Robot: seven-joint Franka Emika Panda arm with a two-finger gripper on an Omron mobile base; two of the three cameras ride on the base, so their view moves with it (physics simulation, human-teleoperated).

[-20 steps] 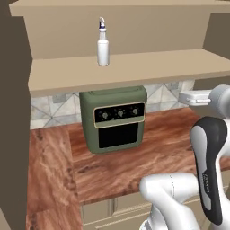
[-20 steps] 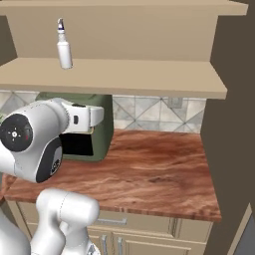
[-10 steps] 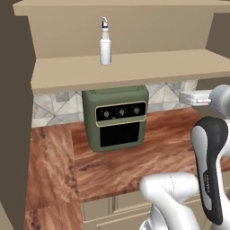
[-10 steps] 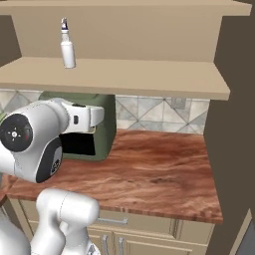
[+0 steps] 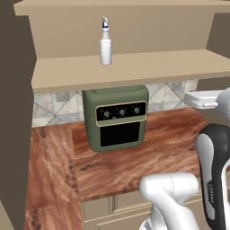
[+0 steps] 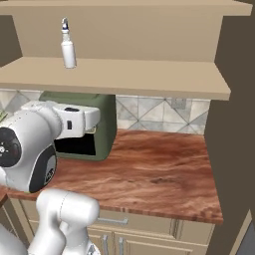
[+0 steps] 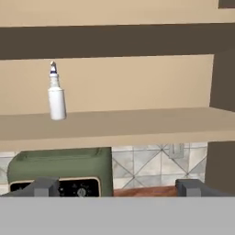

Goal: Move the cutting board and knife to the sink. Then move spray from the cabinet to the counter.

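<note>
The spray (image 5: 105, 47) is standing upright on the cabinet (image 5: 134, 67) shelf above the counter (image 5: 126, 161) while the gripper (image 7: 117, 187) is hovering level, fingers spread wide and empty.

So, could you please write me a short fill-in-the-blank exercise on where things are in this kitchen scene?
1. The spray stands upright on the cabinet ____.
2. The green oven sits on the ____, below the shelf.
3. The gripper has its jaws ____.

Missing words: shelf; counter; open
</note>
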